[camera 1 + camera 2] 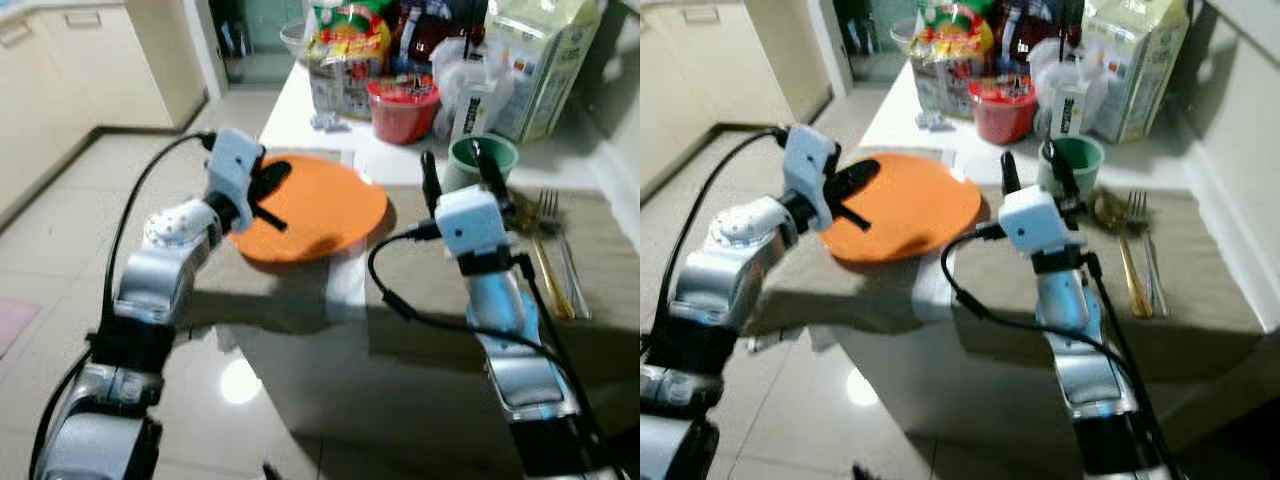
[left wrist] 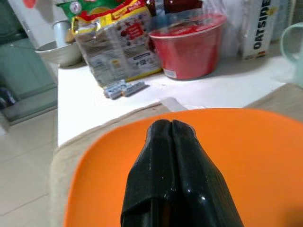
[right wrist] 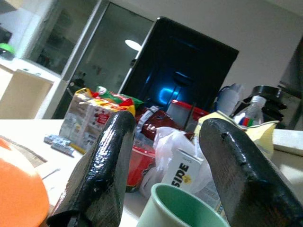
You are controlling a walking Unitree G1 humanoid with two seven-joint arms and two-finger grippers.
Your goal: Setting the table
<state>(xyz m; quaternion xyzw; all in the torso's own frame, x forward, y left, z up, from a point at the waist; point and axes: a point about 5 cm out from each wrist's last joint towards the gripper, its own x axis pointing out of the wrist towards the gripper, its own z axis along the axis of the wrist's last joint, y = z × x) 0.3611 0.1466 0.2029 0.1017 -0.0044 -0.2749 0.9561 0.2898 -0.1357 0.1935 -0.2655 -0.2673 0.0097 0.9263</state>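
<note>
Nearest the head camera are the two silver arms, reaching forward over the edge of the counter point(image 1: 330, 300), which is draped in a beige cloth. The left pincer point(image 1: 268, 182) lies over the near-left part of the orange plate point(image 1: 330, 215), its two black fingers point(image 2: 177, 179) pressed together with no gap, closed on nothing, held clear above the plate's surface. The plate sits on the cloth at the counter's left corner, its rim just within the edge. The right pincer point(image 1: 455, 172) is raised to the right of the plate with its fingers point(image 3: 102, 165) spread apart, open and holding nothing, pointed at the green cup point(image 1: 482, 160) just beyond the tips. The cup stands upright on the cloth, to the right of the plate and apart from it. To the right of the cup, a fork point(image 1: 560, 250) and a gold-handled utensil point(image 1: 545, 275) lie side by side on the cloth, running toward the near edge. Behind the cloth, on the white part of the counter, stand a red bowl point(image 1: 403, 105), a colourful snack bag point(image 1: 345, 55), a small white carton point(image 1: 470, 110) and a large pale bag point(image 1: 540, 60), crowded close together. A tiled floor point(image 1: 60, 250) spreads to the left below the counter.
</note>
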